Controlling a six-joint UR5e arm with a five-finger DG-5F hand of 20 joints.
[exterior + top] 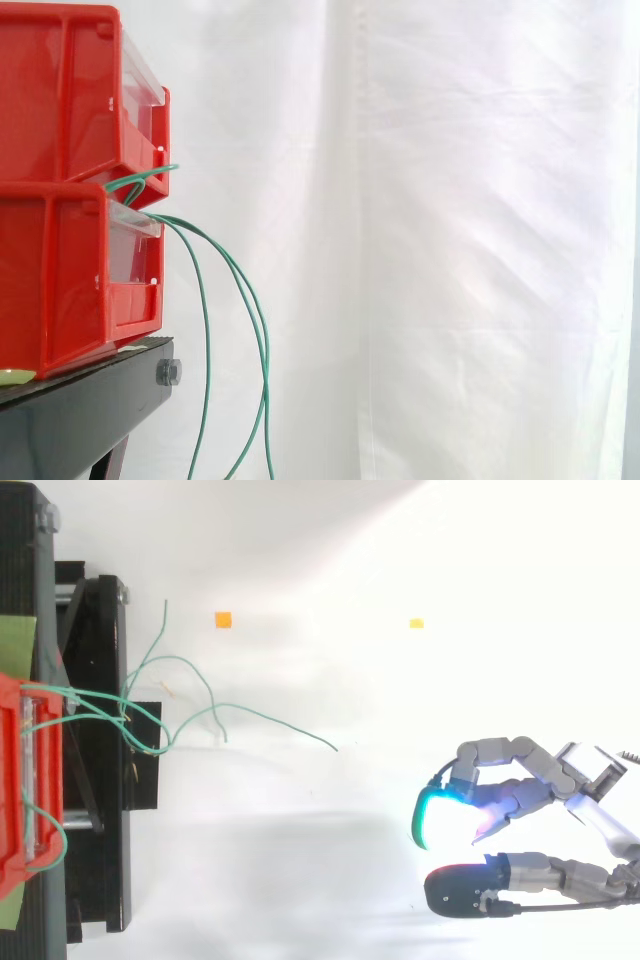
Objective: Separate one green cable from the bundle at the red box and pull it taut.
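Robot hand (520, 800), lower right of the top view: fingers loosely bent, thumb apart, holding nothing, well apart from the work. Green cables (270, 720) fan out centre-left from the red box (12, 780) at the left edge. Judged thin, light and limp; pinch one strand near its free end.

The hand (530, 790) is seen in the top view at the lower right, reaching in from the right edge and pointed leftward. Its fingers are loosely bent, with the thumb (465, 890) held straight below them across a clear gap. Nothing is held. The fingertips (432, 815) are lit cyan and magenta.
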